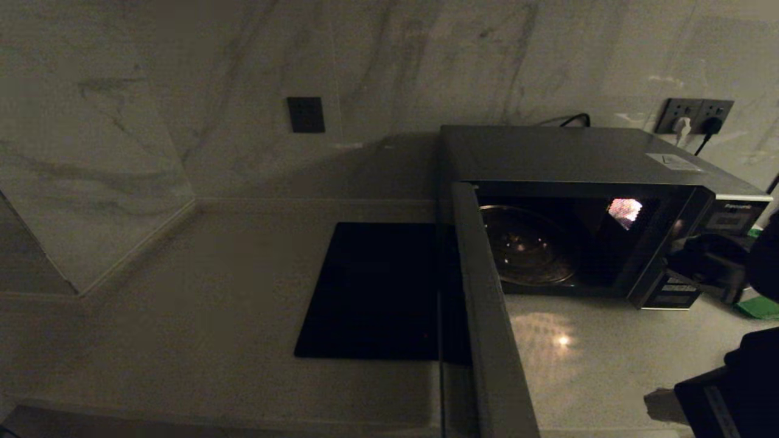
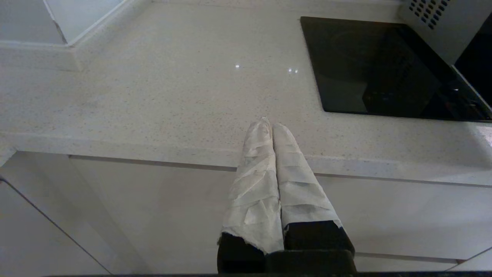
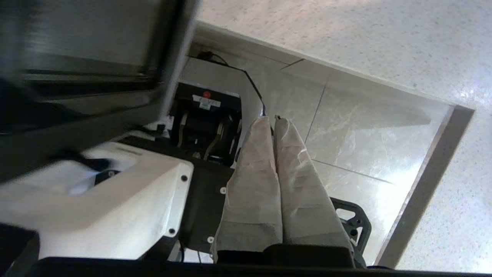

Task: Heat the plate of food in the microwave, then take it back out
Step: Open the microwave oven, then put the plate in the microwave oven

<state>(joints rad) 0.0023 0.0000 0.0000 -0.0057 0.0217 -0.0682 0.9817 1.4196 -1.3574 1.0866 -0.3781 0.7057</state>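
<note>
The microwave (image 1: 584, 155) stands at the back right of the counter with its door (image 1: 487, 316) swung wide open toward me. Its lamp (image 1: 625, 211) is lit and the glass turntable (image 1: 526, 246) shows nothing on it. The plate of food is out of view. My right gripper (image 3: 273, 118) is shut and empty, low by the counter's front edge to the right of the door (image 3: 96, 57), pointing down at the floor; in the head view its pale fingertips (image 1: 660, 406) show at the bottom right. My left gripper (image 2: 268, 124) is shut and empty in front of the counter, left of the black slab.
A flat black slab (image 1: 377, 292) lies left of the microwave, partly under the open door. A green tray (image 1: 758, 307) peeks in at the right edge. A dark part of my right arm (image 1: 709, 264) crosses the button panel. Wall sockets (image 1: 694, 115) sit behind.
</note>
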